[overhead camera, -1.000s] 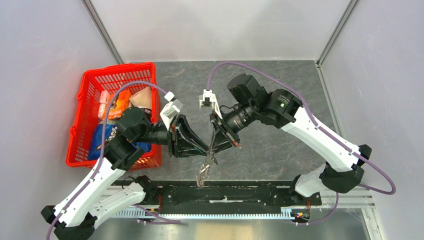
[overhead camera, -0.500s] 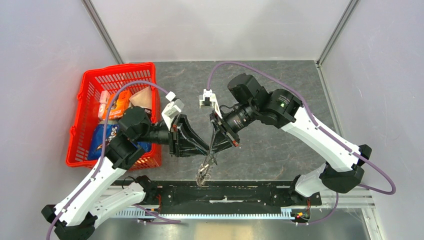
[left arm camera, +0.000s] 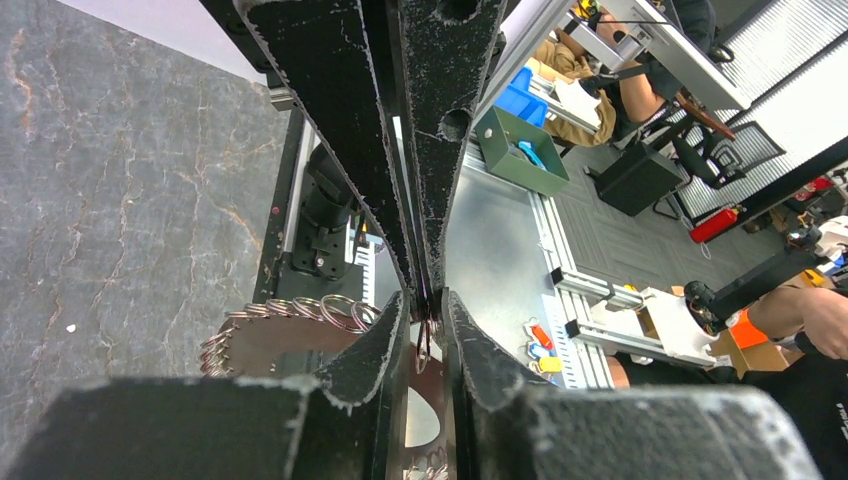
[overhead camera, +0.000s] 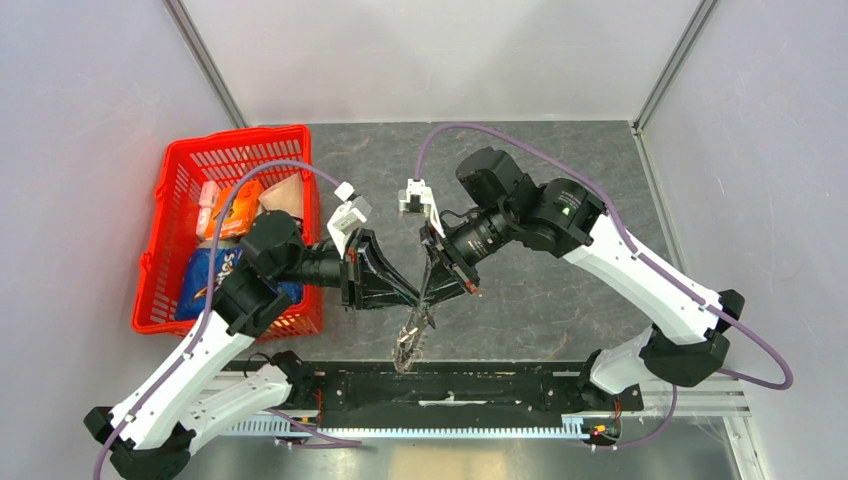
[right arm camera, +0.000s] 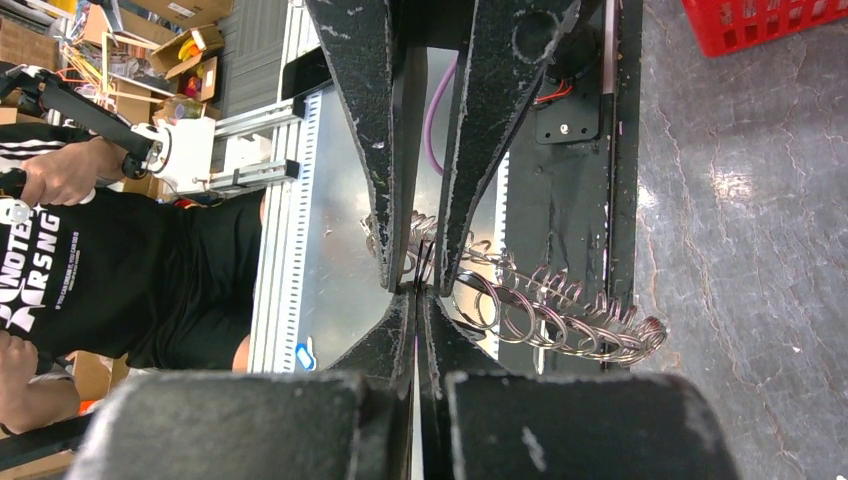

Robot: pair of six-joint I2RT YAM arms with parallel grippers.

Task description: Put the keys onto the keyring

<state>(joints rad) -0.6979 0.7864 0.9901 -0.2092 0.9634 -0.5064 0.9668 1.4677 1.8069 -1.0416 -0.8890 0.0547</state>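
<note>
The keyring (overhead camera: 408, 340), a metal disc fringed with many small rings, hangs high above the table's front edge. It also shows in the left wrist view (left arm camera: 285, 318) and the right wrist view (right arm camera: 560, 310). My right gripper (overhead camera: 426, 303) is shut on its upper edge (right arm camera: 415, 292). My left gripper (overhead camera: 414, 298) meets it tip to tip. Its jaws stand a narrow gap apart around a thin dark piece with a small ring (left arm camera: 425, 342), which looks like the key seen edge-on. The key's black head is mostly hidden by the fingers.
A red basket (overhead camera: 165, 190) with snack packets stands at the left, beside my left arm. The black rail (overhead camera: 450, 385) runs along the table's front edge, far below the hanging keyring. Grey marbled table (overhead camera: 560, 300) lies to the right.
My left wrist has edged slightly right towards the right gripper's tips. The right arm and the hanging keyring have stayed put.
</note>
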